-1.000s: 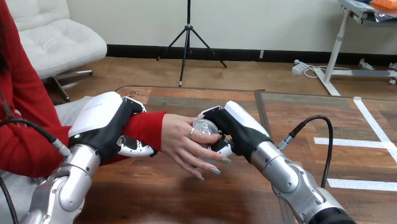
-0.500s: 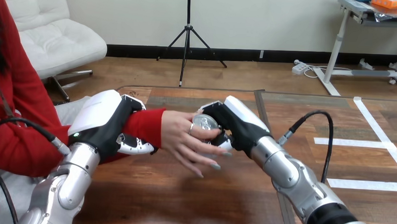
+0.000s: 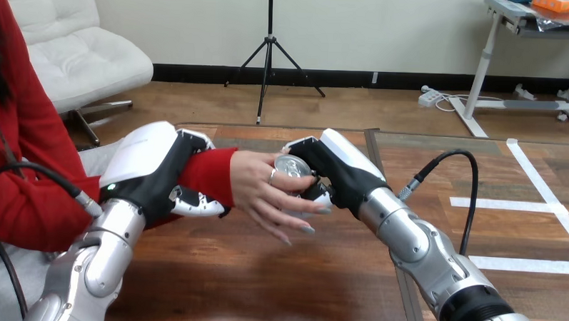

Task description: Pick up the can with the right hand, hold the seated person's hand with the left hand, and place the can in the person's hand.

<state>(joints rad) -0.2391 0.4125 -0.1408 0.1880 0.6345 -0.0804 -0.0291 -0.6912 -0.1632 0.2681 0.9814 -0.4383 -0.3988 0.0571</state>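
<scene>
Silver can (image 3: 293, 166) grasped by right hand (image 3: 336, 178), touching person's hand (image 3: 260, 192); left hand (image 3: 155, 172) fingers curl round red-sleeved wrist (image 3: 211, 174) above wooden table (image 3: 263, 288).

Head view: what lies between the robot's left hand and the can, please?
The person's hand and red sleeve lie between left hand and can, in the head view.

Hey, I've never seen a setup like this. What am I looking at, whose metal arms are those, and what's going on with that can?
The picture comes from a camera on a humanoid robot's head, looking down across a wooden table. The two silver arms entering from below are the robot's own. Its left hand has its fingers curled round a seated person's red-sleeved wrist. Its right hand grips a silver can. The person's hand lies against the can too, fingers spread over its side, so both are on it.
</scene>
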